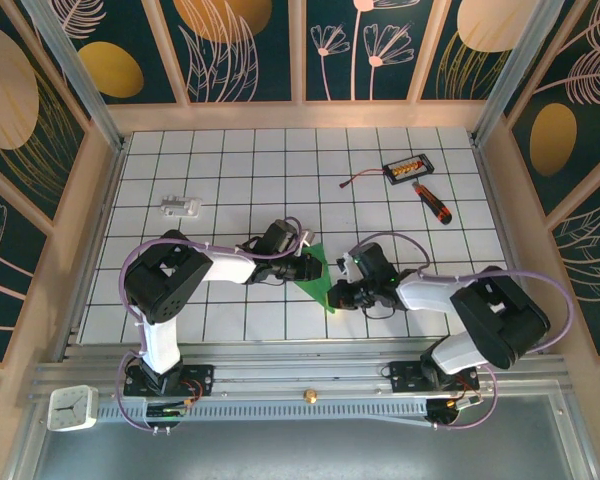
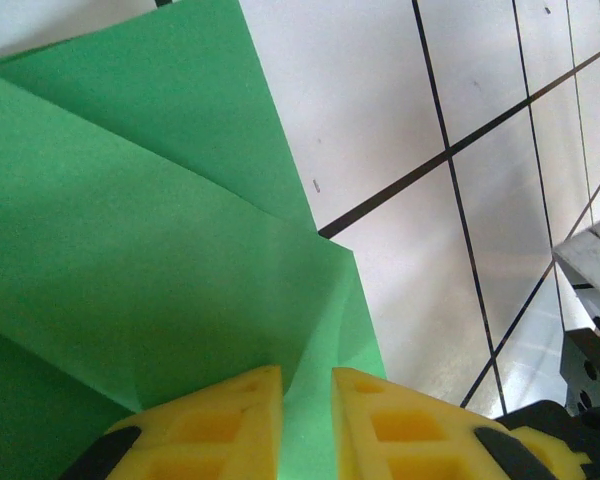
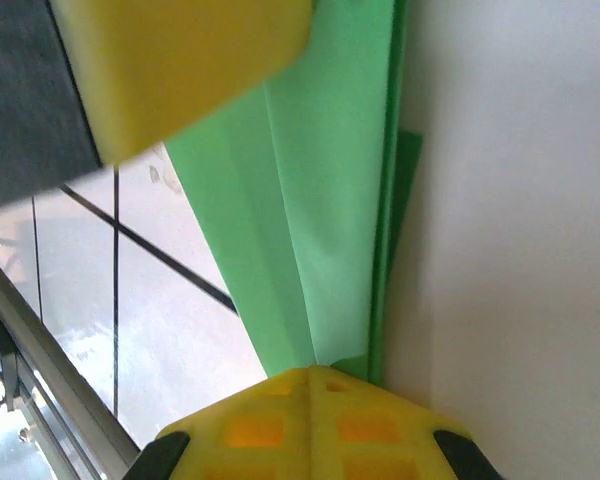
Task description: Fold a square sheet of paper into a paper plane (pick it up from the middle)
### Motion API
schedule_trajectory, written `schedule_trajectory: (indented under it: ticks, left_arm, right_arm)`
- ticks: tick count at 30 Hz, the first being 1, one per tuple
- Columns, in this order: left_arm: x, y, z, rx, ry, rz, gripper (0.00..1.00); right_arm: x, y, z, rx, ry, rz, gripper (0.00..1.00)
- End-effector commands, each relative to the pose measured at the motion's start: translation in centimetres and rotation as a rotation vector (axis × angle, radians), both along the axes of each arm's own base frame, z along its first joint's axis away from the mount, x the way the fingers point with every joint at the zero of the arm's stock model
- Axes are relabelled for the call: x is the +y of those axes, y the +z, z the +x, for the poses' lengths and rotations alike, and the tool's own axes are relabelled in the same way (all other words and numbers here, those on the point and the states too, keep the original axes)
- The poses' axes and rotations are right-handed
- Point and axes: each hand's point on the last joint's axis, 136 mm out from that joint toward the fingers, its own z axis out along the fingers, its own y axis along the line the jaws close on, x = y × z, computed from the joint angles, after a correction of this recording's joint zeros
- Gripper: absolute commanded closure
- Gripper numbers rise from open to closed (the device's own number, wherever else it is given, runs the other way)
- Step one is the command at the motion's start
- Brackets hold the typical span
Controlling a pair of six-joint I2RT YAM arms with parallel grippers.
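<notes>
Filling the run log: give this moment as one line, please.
paper: partly folded, creased, between both arms | left gripper: narrow gap over paper, grip unclear | right gripper: shut on paper edge

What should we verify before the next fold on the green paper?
1. Left gripper on the green paper: ok, the paper runs between its fingers.
2. Right gripper on the paper: ok, jaws shut on the layered edge.
3. Folded layers lined up: cannot tell; the layers overlap and creases show.
4. Screwdriver and black box apart from the paper: ok, both lie toward the far right corner.
5. Paper flat on the table: cannot tell.
</notes>
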Motion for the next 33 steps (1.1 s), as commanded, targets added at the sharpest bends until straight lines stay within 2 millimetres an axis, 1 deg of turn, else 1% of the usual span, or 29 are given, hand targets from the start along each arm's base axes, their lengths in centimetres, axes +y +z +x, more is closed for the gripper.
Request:
schedule_trajectory:
  ticks: [1,2,4,8,9,11,13,15,19,24,26,29,33]
  left_arm:
    - [2.9,-3.8,-0.1,0.043,0.045,0.148,0.78]
    - [2.9,-3.9,-0.2,0.043,0.044,0.148,0.79]
    - [2.8,-3.9,-0.1,0.043,0.044,0.146,0.78]
    - [2.7,-3.9,-0.1,0.045,0.045,0.142,0.78]
    - [2.7,-3.8,0.0,0.045,0.046,0.141,0.78]
    - [2.7,-3.8,0.0,0.047,0.045,0.14,0.78]
    - [2.6,-3.8,-0.1,0.047,0.044,0.139,0.78]
    - [2.7,-3.8,-0.1,0.047,0.045,0.139,0.78]
    - [2.6,-3.7,-0.1,0.046,0.044,0.136,0.78]
    - [2.7,-3.6,0.0,0.044,0.046,0.139,0.78]
    - [2.7,-3.7,0.0,0.046,0.047,0.143,0.78]
    - [2.7,-3.8,0.0,0.044,0.046,0.145,0.78]
    - [2.8,-3.7,0.1,0.042,0.048,0.146,0.78]
  right_arm:
    - [-2.8,-2.4,-4.5,0.151,0.007,-0.109,1.0]
    - [-2.9,-2.1,-4.4,0.139,0.012,-0.103,1.0]
    - [-2.4,-0.7,-3.4,0.098,0.014,-0.059,1.0]
    - [0.1,3.1,-0.3,0.015,0.023,0.064,1.0]
    - [0.7,3.8,0.3,0.003,0.03,0.089,1.0]
    - [1.6,4.4,1.1,-0.008,0.038,0.119,1.0]
    - [2.1,4.2,1.5,0.002,0.045,0.126,1.0]
    - [2.3,3.6,1.6,0.019,0.05,0.12,1.0]
    - [1.9,2.0,1.1,0.047,0.049,0.096,1.0]
    - [0.1,-0.4,-1.4,0.117,0.04,0.035,1.0]
    - [-0.7,-1.0,-2.4,0.14,0.035,0.015,1.0]
    - [-1.8,-1.7,-3.9,0.168,0.035,-0.018,1.0]
    - [-2.9,-2.1,-4.8,0.184,0.023,-0.056,1.0]
